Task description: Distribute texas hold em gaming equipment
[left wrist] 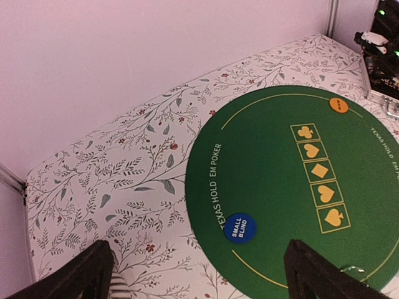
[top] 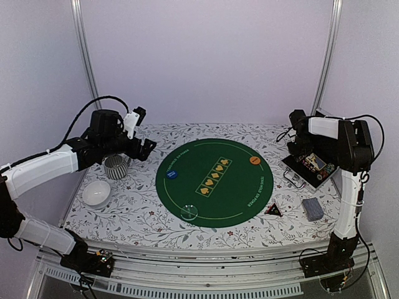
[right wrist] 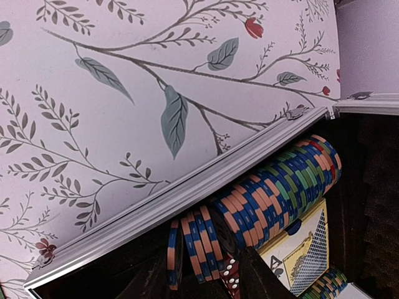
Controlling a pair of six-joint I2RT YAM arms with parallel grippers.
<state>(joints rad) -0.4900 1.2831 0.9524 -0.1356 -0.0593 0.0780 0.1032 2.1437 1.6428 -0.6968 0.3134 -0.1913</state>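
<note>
The round green hold'em mat (top: 215,187) lies mid-table with a blue "small blind" button (top: 175,174) (left wrist: 240,228) and an orange button (top: 255,160) (left wrist: 338,104) on it. A small whitish round disc (top: 189,212) sits at its near edge. A grey-blue card deck (top: 312,208) lies at the right. My left gripper (top: 146,148) (left wrist: 202,274) is open and empty, above the cloth beside the striped mug (top: 115,167). My right gripper (top: 298,156) (right wrist: 201,261) is down in the open chip case (top: 312,167). Its open jaws straddle a few blue-and-salmon poker chips (right wrist: 202,240) set apart from the long chip row (right wrist: 280,187).
A white bowl (top: 96,193) stands at the near left. A small black triangular marker (top: 273,210) lies by the mat's right edge. A red die (right wrist: 232,277) and a boxed card deck (right wrist: 305,249) sit in the case, behind its metal rim (right wrist: 187,193).
</note>
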